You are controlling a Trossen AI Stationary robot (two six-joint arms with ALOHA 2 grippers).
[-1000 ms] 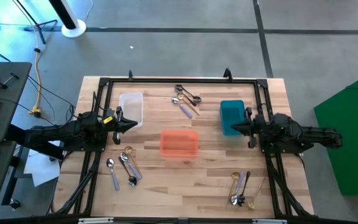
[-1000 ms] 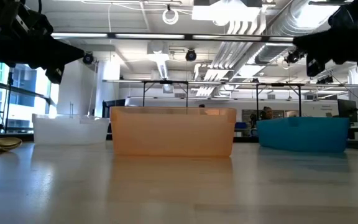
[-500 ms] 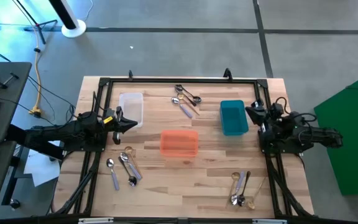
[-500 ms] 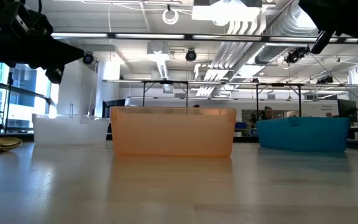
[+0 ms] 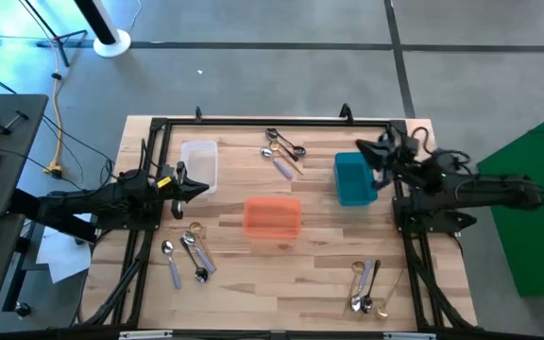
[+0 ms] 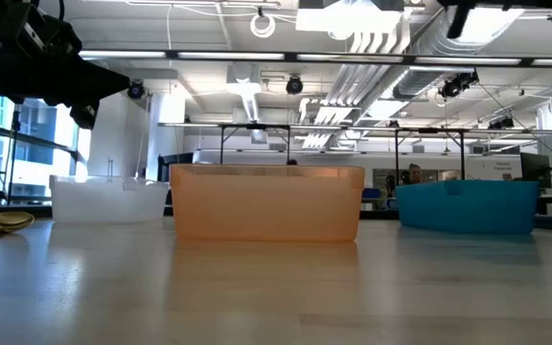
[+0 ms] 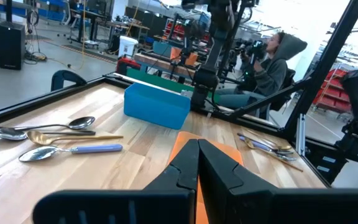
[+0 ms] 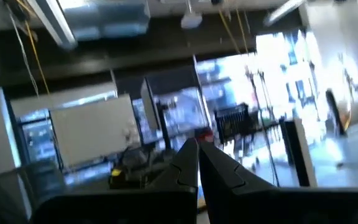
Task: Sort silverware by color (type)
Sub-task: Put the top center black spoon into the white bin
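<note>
From above, the wooden table [image 5: 319, 255] holds three bins in a row: clear bin [image 5: 199, 164], orange bin [image 5: 272, 216], teal bin [image 5: 352, 178]. Spoons [image 5: 282, 151] lie by the far edge, more spoons [image 5: 188, 253] near the left front, and others by the right front corner. The left gripper [image 5: 196, 188] is clenched shut, empty, beside the clear bin. The right gripper [image 5: 365, 148] is shut too, over the teal bin's far end.

The low view shows a gold spoon [image 6: 8, 221] at the left edge.

The left wrist view shows a seated person [image 7: 272, 65] in a hood beyond the table.

The right wrist view sees only the room.
</note>
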